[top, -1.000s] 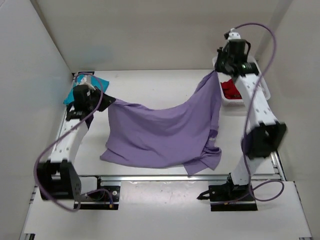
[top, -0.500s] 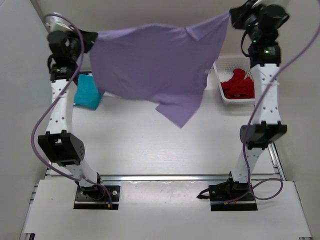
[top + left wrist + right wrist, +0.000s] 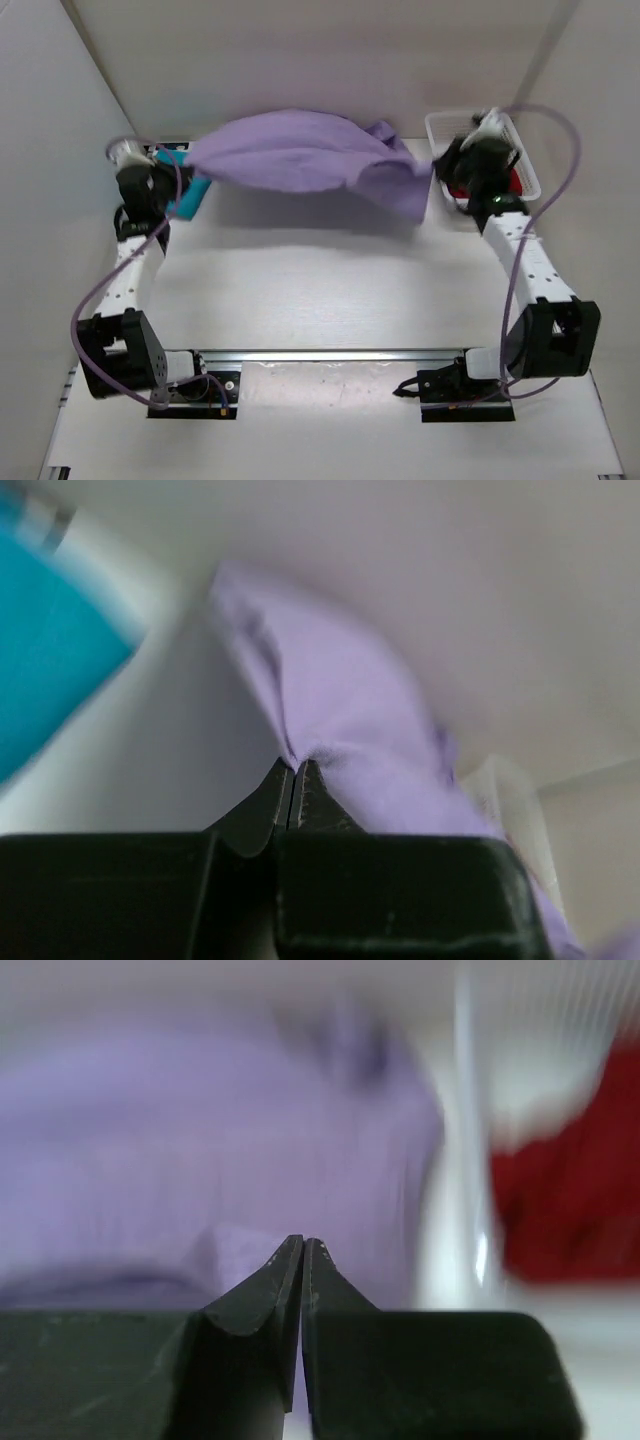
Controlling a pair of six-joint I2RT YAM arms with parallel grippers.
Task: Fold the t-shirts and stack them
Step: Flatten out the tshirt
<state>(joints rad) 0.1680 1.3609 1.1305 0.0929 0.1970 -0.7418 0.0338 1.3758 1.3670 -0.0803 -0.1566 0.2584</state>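
A light purple cloth t-shirt (image 3: 300, 160) hangs in the air, stretched sideways to the left of the white plastic mesh basket (image 3: 450, 122), which stands at the far right corner of the white tabletop (image 3: 320, 290). The purple shirt billows in a shallow arch, and one loose corner droops just beside the basket's left wall without reaching the tabletop.

The right end effector (image 3: 303, 1255) is raised over the basket's left side. Its black fingers are pressed together, and in the blurred wrist view purple fabric fills the space at their tips; from above, the shirt's right edge ends at this end effector, so it is clamped on the cloth. The left end effector (image 3: 293, 780) is far to the left of the basket, at about the same depth. Its fingers are pinched tight on a puckered fold of the purple shirt.

A teal cloth t-shirt (image 3: 190, 195) lies folded on the tabletop, well apart from the basket on the far left, partly under the left arm and the shirt's left end. A dark red cloth t-shirt (image 3: 570, 1200) sits crumpled inside the basket, partly hidden from above by the right arm's wrist.
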